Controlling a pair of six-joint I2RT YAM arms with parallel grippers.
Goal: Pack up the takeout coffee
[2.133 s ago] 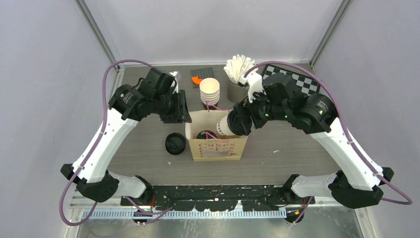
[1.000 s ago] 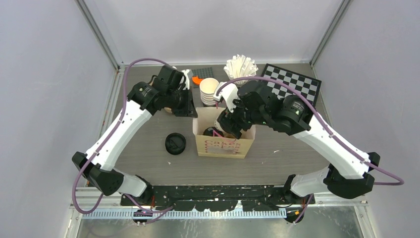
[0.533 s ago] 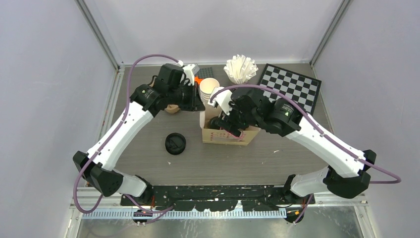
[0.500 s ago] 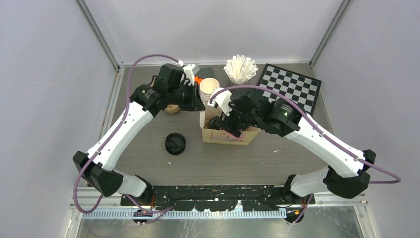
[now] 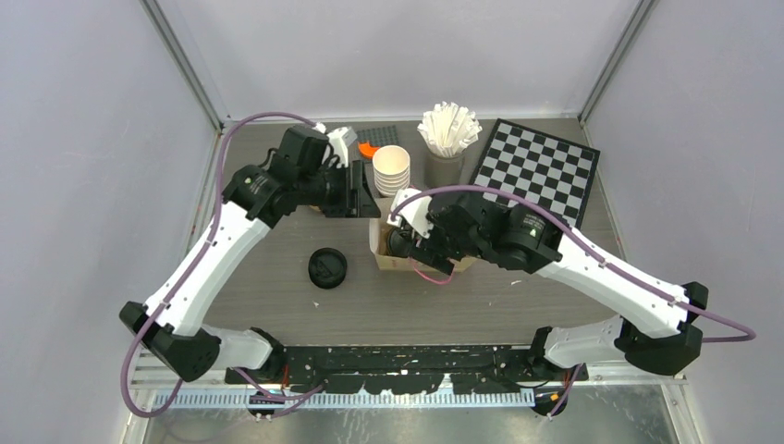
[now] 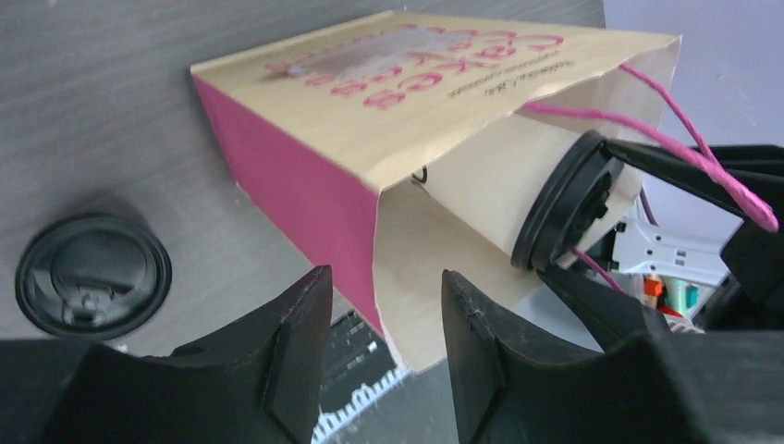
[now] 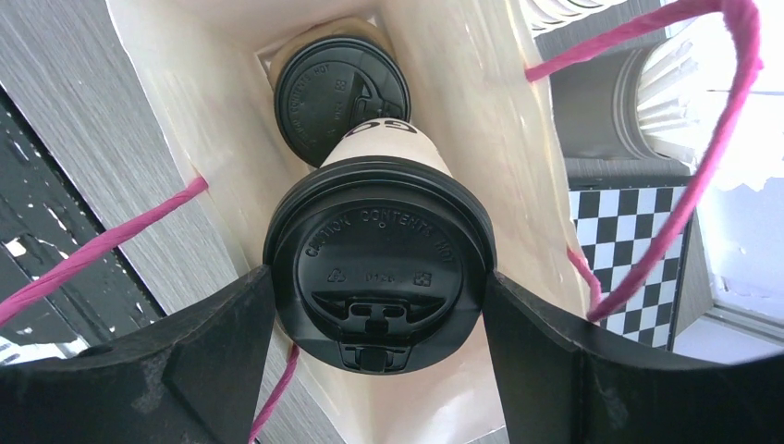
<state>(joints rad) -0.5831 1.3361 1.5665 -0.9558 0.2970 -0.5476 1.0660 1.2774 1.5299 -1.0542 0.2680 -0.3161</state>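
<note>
Gently, our right hand (image 7: 379, 310) clasps the light, crushable black-lidded cream paper cup (image 7: 374, 245) near its stiffer rim; our left hand (image 6: 384, 287) stands parted, empty.

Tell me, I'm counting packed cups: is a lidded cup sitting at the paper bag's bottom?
Yes, a black-lidded cup sits at the paper bag's bottom, beyond the held cup.

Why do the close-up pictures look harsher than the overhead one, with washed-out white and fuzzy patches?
Top view: even, soft light, faint shadows. Right wrist view: the corner around the straws burns out white, while the capped cup is sharp enough to show its lid's raised lettering. Left wrist view: the fingers are dark but their ridges show, and the paper bag has partly smeared print.
</note>
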